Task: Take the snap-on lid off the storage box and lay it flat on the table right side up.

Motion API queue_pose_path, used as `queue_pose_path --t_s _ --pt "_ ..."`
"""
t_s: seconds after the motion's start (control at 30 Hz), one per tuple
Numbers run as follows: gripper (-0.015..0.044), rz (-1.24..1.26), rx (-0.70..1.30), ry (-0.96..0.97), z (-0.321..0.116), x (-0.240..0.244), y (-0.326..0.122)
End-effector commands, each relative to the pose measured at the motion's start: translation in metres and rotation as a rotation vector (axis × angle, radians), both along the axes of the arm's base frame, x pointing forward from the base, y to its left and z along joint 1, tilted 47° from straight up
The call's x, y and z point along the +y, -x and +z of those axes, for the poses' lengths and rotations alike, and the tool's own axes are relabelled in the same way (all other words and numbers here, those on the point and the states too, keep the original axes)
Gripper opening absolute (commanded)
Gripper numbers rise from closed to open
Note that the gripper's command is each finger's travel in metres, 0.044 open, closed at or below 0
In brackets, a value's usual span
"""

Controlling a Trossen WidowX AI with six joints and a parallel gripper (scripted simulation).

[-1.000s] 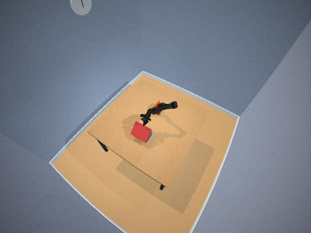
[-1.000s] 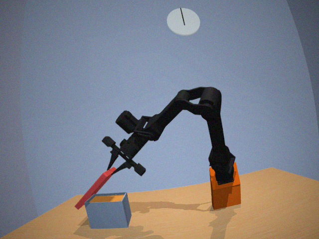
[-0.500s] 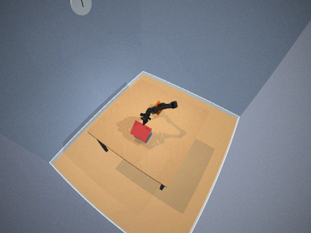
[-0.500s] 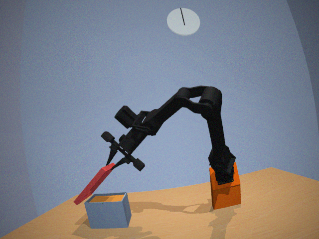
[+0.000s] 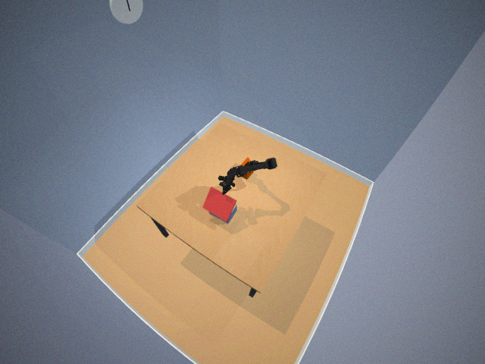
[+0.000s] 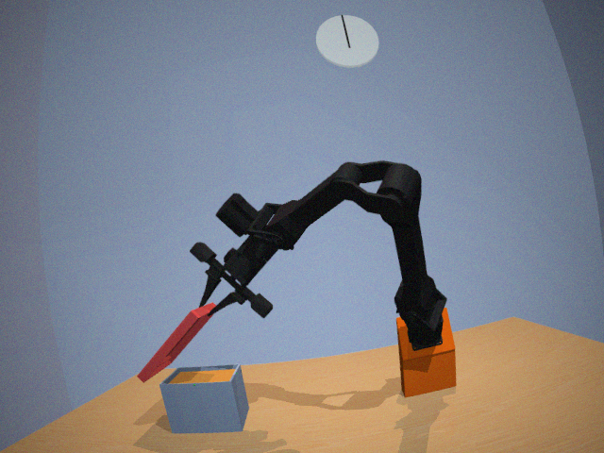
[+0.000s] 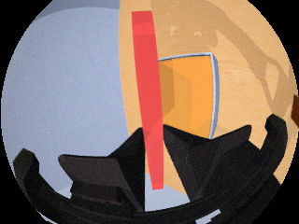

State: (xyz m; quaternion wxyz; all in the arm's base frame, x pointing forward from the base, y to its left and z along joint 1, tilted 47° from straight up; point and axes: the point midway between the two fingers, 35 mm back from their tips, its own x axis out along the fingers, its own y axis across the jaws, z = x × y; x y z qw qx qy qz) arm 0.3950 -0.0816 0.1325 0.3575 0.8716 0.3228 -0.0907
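Note:
The red lid point(image 5: 219, 203) point(image 6: 177, 341) point(image 7: 147, 75) is off the storage box and hangs steeply tilted, its far edge down and to the left in the exterior view. My gripper point(image 5: 223, 192) point(image 6: 206, 310) point(image 7: 152, 130) is shut on the lid's upper edge, one finger on each face. The blue-grey storage box point(image 5: 232, 217) point(image 6: 207, 410) point(image 7: 215, 98) stands upright and open on the table, orange inside. The lid's low edge is near the height of the box rim in the exterior view. Whether they touch is unclear. In the top view the lid covers most of the box.
The arm's orange base block point(image 5: 246, 177) point(image 6: 428, 375) stands on the wooden table point(image 5: 164, 196) point(image 6: 527, 385), to the right of the box in the exterior view. A thin dark bar point(image 5: 195, 250) with dark feet shows in the top view. A white clock point(image 6: 347, 53) is on the wall.

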Motion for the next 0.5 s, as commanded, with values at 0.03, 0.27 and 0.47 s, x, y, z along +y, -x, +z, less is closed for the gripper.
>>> queue_pose_path --t_s 0.03,0.27,0.47 --pt "0.0 0.0 -0.022 0.014 0.007 -0.003 -0.002" --pt "0.0 0.0 -0.022 0.013 0.008 0.009 0.003" --pt "0.0 0.0 -0.021 0.013 0.017 0.017 0.006"
